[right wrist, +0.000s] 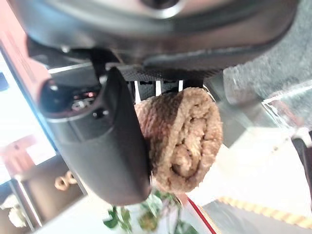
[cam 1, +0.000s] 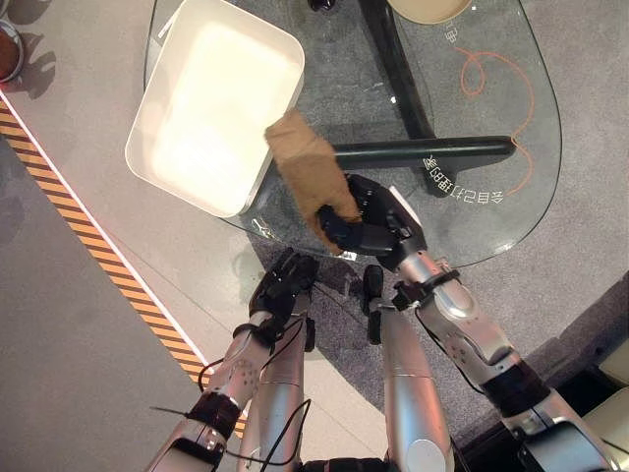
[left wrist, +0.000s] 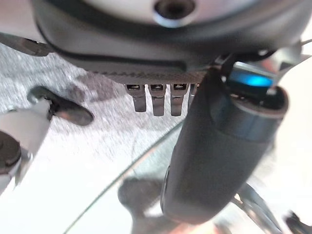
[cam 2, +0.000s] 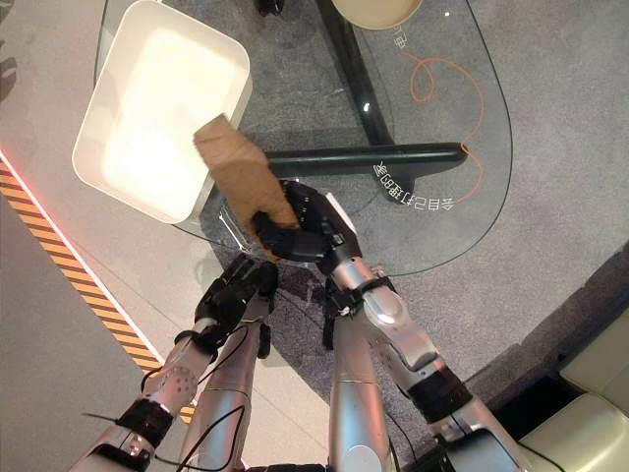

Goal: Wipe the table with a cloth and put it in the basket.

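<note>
A brown cloth is gripped in my right hand, which is shut on it above the near edge of the glass table. The cloth's free end sticks up toward the white basket, reaching its near right rim. In the right wrist view the rolled cloth sits between the thumb and the curled fingers. My left hand hangs below the table's near edge with its fingers open and nothing in them; its thumb fills much of the left wrist view.
The white basket is a shallow rectangular tub lying on the table's left part, overhanging the edge. A red line is printed on the glass at the right. A beige round object is at the far edge. Orange-black striped tape runs along the floor at left.
</note>
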You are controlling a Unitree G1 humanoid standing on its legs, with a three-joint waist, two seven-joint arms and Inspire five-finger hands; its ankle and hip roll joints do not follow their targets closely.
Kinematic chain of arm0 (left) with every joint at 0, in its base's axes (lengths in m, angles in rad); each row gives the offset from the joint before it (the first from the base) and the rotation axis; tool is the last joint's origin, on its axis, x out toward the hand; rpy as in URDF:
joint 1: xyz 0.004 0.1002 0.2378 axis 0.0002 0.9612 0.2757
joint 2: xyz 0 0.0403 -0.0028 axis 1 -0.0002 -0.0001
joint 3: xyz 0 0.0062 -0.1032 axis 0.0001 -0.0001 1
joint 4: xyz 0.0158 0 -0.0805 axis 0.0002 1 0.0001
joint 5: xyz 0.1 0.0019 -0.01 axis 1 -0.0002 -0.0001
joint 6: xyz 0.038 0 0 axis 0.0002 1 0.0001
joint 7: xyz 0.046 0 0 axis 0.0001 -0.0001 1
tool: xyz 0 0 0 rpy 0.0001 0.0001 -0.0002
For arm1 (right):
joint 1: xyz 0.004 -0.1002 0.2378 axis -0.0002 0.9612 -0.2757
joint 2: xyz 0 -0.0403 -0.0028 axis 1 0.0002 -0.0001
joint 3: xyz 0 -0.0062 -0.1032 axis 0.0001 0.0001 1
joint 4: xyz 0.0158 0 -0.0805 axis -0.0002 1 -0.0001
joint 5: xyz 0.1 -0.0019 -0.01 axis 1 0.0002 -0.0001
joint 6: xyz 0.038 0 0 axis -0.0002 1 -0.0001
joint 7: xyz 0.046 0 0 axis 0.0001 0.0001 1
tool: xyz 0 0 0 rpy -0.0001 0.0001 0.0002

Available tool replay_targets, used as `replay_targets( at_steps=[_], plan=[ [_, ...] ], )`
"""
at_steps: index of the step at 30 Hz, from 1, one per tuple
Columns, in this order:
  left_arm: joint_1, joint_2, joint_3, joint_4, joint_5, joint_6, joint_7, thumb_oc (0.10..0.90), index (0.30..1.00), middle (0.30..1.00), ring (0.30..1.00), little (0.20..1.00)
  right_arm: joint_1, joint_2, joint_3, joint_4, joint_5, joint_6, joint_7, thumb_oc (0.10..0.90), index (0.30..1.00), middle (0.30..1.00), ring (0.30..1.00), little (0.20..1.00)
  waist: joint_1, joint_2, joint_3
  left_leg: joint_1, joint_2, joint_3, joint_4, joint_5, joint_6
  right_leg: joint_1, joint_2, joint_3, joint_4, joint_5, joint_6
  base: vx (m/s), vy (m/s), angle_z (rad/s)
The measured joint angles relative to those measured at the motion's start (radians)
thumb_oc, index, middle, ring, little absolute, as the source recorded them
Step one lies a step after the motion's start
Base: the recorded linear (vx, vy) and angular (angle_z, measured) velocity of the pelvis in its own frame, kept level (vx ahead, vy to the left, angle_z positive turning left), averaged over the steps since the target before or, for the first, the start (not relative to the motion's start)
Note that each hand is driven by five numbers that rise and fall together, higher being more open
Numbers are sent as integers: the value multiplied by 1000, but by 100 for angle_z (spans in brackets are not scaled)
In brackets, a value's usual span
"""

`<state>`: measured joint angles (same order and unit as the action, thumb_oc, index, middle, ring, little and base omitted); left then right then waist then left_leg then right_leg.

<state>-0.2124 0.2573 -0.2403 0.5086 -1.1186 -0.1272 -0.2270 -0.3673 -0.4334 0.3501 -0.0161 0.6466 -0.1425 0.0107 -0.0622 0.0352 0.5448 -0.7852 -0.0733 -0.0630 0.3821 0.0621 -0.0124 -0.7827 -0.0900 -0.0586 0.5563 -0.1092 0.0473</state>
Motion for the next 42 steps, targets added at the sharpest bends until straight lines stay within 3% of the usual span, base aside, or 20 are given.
replay_targets(
  at_steps=[4,7,20,33,42],
  plan=[
    [127,33,107,-18,-151,26,-364,800,900,900,900,900,78,1,-109,-9,0,-16,52,100,300,300,300,200,-2,4,0,18,-3,29,-21,-3,5,1,-6,27,-10,1,4,-14,124,-14],
    [190,55,129,-31,-213,29,-462,800,900,900,900,900,110,0,-162,-9,1,-20,73,100,300,300,300,200,-5,8,1,24,-2,43,-39,-3,6,1,-5,40,-26,5,7,-23,60,-11],
    [152,66,109,-245,-344,36,-463,800,900,900,900,900,81,-46,-151,-120,-22,2,92,100,300,300,300,200,-24,51,2,37,1,71,-66,5,9,-7,-6,64,-38,6,13,-3,43,-4],
    [49,77,15,-305,-358,65,-407,800,900,900,900,900,2,-92,28,-120,-59,99,116,100,300,300,300,200,-19,56,3,23,5,75,-67,3,5,-29,-6,65,-27,4,9,0,0,0],
    [9,99,-7,-331,-348,70,-351,800,900,900,900,900,-66,-151,74,-120,-142,166,116,100,300,300,300,200,-1,56,3,10,5,73,-63,5,8,-42,-7,64,-21,2,7,0,0,0]
  ],
)
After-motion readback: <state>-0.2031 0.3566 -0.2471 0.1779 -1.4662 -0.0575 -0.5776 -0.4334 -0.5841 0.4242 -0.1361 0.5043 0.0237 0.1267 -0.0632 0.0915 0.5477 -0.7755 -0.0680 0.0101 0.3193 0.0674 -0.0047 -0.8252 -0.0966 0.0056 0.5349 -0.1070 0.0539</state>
